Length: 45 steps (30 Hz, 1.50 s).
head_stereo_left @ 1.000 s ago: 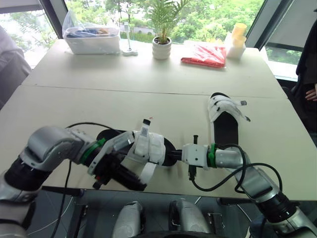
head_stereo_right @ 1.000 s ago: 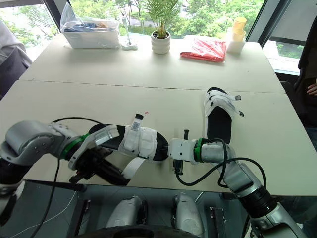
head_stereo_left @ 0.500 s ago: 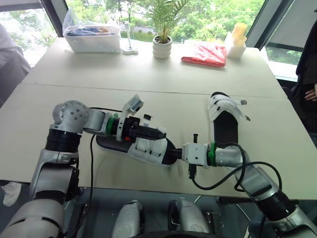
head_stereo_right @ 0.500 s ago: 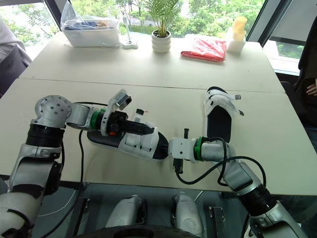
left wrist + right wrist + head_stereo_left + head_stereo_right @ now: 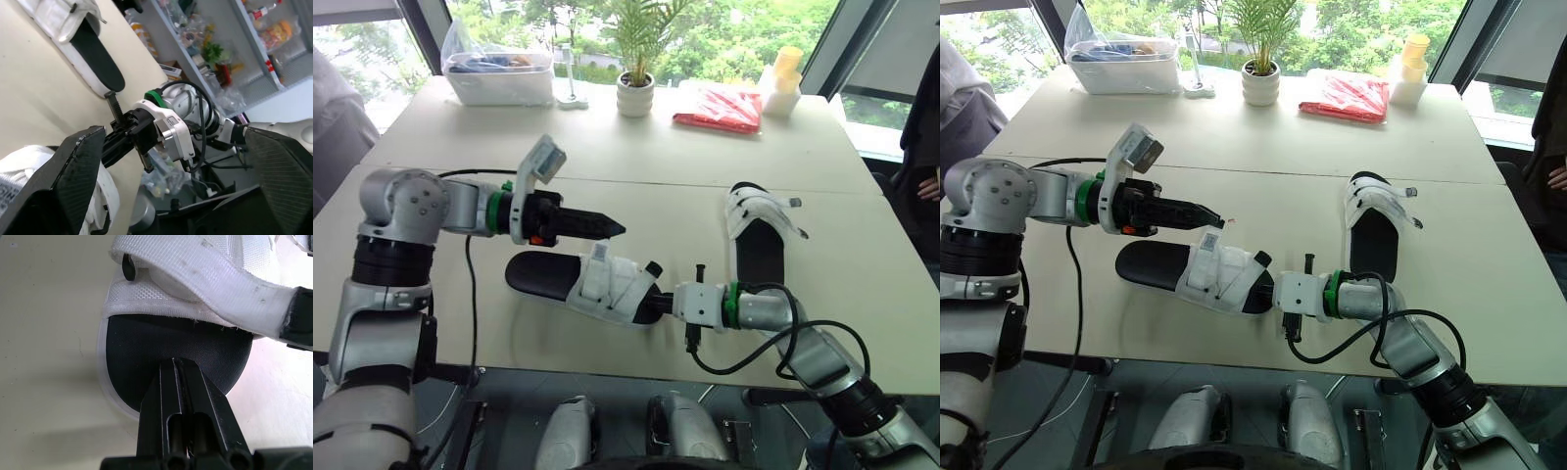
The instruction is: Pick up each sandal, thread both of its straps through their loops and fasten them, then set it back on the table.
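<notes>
The left gripper hovers just above the near sandal with its fingers apart, probably poised to work the fastening. The near sandal lies on the table. It has a smooth black footbed and woven white straps, with one tab sticking up. At its toe the right gripper presses on the footbed, likely steadying it. Beyond that toe, well apart, lies the second sandal.

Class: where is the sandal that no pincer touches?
Left eye view: the white-strapped black sandal lies on the right of the beige table, just beyond the right pincer pressing on the other sandal.
</notes>
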Tool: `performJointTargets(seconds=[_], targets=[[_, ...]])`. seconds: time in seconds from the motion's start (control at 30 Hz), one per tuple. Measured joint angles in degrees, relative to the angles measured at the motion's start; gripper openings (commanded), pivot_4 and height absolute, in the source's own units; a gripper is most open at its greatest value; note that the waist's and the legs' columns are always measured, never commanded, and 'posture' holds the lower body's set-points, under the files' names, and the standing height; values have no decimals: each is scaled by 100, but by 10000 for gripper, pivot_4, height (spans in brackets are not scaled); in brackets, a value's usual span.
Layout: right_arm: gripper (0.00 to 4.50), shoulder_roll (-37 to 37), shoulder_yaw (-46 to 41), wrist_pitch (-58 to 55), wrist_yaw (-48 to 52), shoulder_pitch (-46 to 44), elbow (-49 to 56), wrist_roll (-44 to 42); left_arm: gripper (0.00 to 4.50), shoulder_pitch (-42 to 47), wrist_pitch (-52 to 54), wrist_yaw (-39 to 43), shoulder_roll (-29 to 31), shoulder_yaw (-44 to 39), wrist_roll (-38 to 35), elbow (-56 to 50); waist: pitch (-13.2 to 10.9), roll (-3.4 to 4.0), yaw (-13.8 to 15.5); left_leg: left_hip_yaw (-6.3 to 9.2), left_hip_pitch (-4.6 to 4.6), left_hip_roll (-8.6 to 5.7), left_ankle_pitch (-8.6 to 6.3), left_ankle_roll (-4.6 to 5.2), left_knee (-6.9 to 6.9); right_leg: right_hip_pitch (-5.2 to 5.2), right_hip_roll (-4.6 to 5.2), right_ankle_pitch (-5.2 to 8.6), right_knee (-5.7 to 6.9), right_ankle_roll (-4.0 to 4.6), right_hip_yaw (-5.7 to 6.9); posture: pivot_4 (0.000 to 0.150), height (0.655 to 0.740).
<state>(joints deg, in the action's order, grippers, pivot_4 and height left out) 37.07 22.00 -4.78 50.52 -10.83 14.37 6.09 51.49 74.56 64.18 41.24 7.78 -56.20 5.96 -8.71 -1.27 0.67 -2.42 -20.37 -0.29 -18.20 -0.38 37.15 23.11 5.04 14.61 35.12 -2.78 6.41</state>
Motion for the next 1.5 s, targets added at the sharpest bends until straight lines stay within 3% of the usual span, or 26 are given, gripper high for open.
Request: performJointTargets(seconds=[0.13,0.3,0.5,0.7,0.83,1.03,1.3,1.5], targets=[[0,18,-16,11,-1,16,-1,1,43935,308,-1815,1113,100,1082,1417,-86,0,2,14,0,0,0,0,1,1,1,1,3,-2,14,0,1500,7241],[0,4,-11,34,-7,19,-1,-1,43935,832,-3633,2256,-371,2151,2898,660,3,12,0,0,-12,0,-14,70,1,9,2,7,-6,30,-1,1500,7241],[0,1,-12,31,-8,17,-1,1,43935,1141,-4594,2649,-1202,2701,4042,2008,4,6,1,0,-14,1,-20,86,12,7,1,6,-2,27,3,1500,7241],[0,-10,-12,27,-15,21,2,1,43935,1121,-4455,2490,-1861,2689,4454,2691,2,-11,-1,0,-17,2,-20,89,15,8,-3,-5,4,2,6,1500,7241],[0,-10,-11,27,-22,23,2,0,31020,1121,-4109,2434,-2084,2537,4485,2816,2,-16,-2,0,-17,2,-21,90,17,7,-5,-4,7,-4,9,1500,7241],[0,-10,-10,27,-36,27,2,0,828,1121,-3707,2585,-2140,2376,4429,2771,4,-18,-2,0,-16,2,-21,90,20,5,-7,-4,10,-6,9,1500,7241],[0,-9,-10,27,-39,28,2,0,828,1184,-2865,2657,-2039,1686,4059,2515,3,-24,-2,0,-16,3,-21,90,25,3,-8,-4,14,-8,10,1500,7241],[0,-9,-9,26,-39,14,-6,14,828,1274,-2500,2233,-1966,1361,4016,2466,2,-26,-1,1,-13,3,-21,90,30,-1,-8,-4,19,-10,10,1500,7241]])
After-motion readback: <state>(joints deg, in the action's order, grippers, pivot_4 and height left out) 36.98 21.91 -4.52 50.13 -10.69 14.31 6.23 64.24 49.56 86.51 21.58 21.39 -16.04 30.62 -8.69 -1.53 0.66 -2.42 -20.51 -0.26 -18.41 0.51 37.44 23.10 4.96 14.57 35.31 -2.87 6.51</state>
